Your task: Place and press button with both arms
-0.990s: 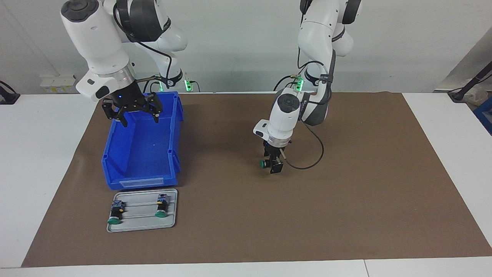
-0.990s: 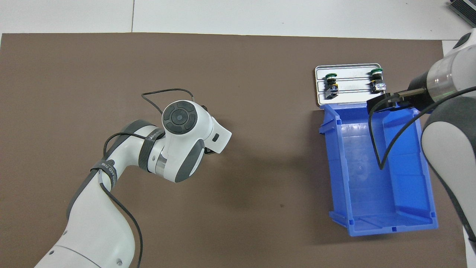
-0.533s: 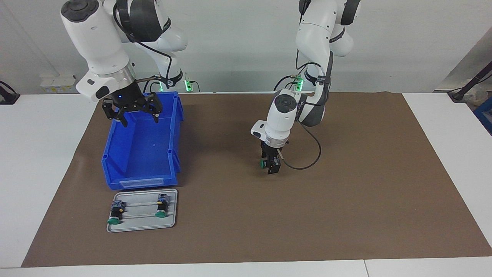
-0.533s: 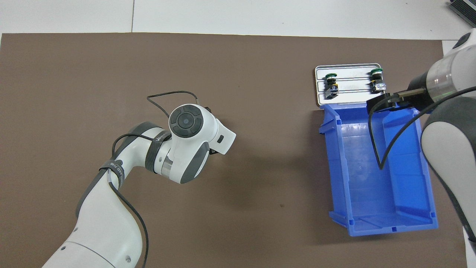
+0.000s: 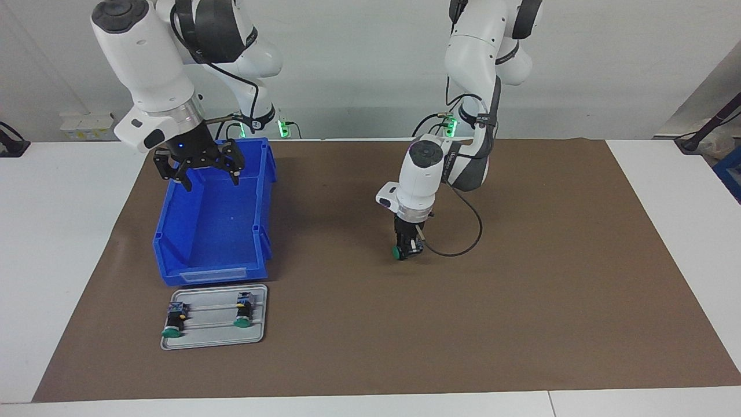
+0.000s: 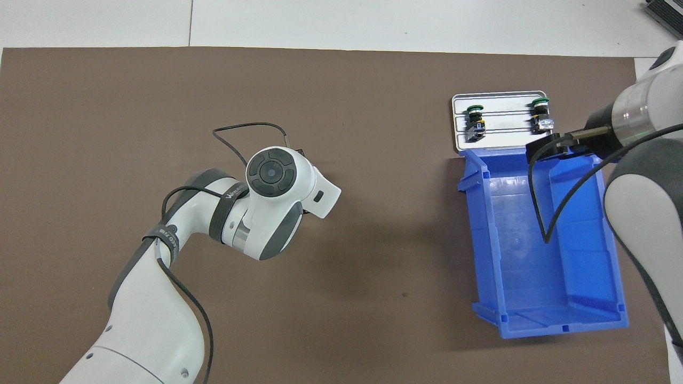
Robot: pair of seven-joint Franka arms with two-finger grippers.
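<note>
My left gripper (image 5: 406, 248) hangs low over the middle of the brown mat, its fingers drawn in on a green-capped button (image 5: 398, 252) that sits at mat level. In the overhead view my left arm's wrist (image 6: 272, 176) hides both the gripper and this button. My right gripper (image 5: 204, 172) waits open in the air over the end of the blue bin (image 5: 173, 231) farther from the robots, with nothing between its fingers; in the overhead view the right gripper (image 6: 552, 145) shows above the bin (image 6: 533, 320).
A grey tray (image 5: 214, 340) lies on the mat just past the bin, farther from the robots, with two more green-capped buttons (image 5: 172, 325) (image 5: 242, 317) on it. The overhead view shows the tray (image 6: 507, 140) too. A black cable (image 5: 463, 246) loops beside my left gripper.
My left gripper's fingers have drawn together around the button, and the left arm has shifted slightly toward the right arm's end. The right arm has not moved.
</note>
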